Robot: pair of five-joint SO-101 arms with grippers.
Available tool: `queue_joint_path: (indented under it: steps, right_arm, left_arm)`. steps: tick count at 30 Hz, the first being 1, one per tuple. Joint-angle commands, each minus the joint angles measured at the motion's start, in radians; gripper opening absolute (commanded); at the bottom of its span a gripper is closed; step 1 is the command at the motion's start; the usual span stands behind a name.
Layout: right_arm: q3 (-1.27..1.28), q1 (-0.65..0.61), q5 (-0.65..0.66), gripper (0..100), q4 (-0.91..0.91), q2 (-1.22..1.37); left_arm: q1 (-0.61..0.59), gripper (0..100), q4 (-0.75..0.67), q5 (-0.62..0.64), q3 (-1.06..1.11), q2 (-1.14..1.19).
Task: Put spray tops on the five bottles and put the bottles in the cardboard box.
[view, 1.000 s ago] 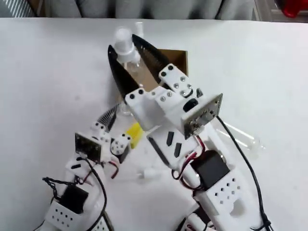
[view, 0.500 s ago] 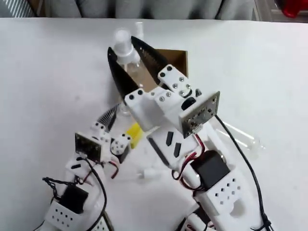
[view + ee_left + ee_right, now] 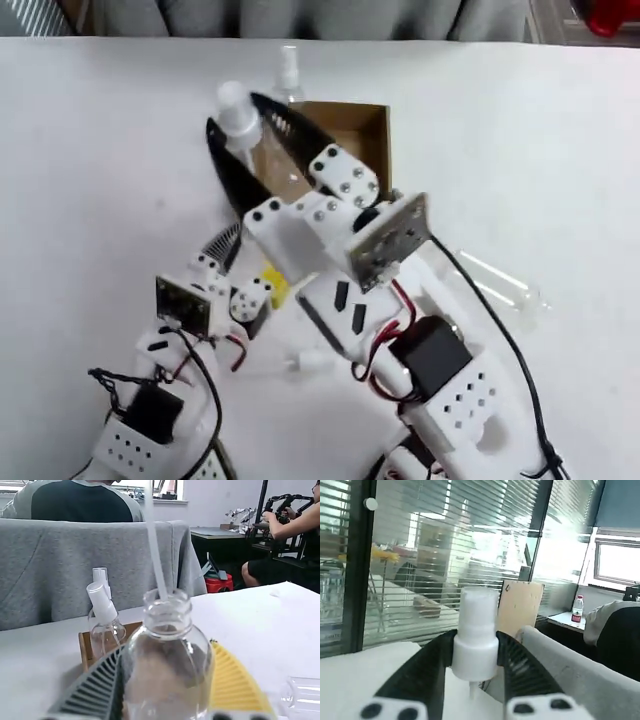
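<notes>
The right gripper is clamping a white spray top between its black fingers at the left side of the cardboard box on a white table. A topped bottle is standing just beyond the box, while a clear bottle is lying on its side well off to the right. The left gripper, one finger grey and one yellow, is sitting partly hidden beneath the right arm. A small white piece is lying between the two arms.

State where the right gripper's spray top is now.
In the high view, the spray top hangs left of the cardboard box, its tube entering the bottle.
</notes>
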Motion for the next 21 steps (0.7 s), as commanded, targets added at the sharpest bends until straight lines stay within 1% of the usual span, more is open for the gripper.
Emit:
queue_joint_path:
  steps: [1, 8, 12, 15, 18, 21]
  right_arm:
    - [-0.017, -0.027, 0.041, 1.5, 0.024, 0.001]
    - [-0.017, -0.025, 0.046, 1.5, 0.045, 0.008]
    - [-0.021, -0.028, 0.051, 1.5, 0.096, 0.007]
    - [-0.063, -0.03, 0.089, 1.5, 0.191, 0.01]
    - [-0.112, -0.03, 0.087, 1.5, 0.286, 0.01]
    - [-0.133, -0.03, 0.087, 1.5, 0.328, 0.012]
  left_arm:
    - [0.019, 2, 0.009, -0.011, -0.02, -0.022]
    - [0.015, 2, 0.009, -0.011, -0.02, -0.022]
    - [0.015, 2, 0.009, -0.011, -0.02, -0.022]
    - [0.015, 2, 0.009, -0.011, -0.02, -0.022]
    - [0.015, 2, 0.009, -0.011, -0.02, -0.022]
    - [0.015, 2, 0.009, -0.011, -0.02, -0.022]
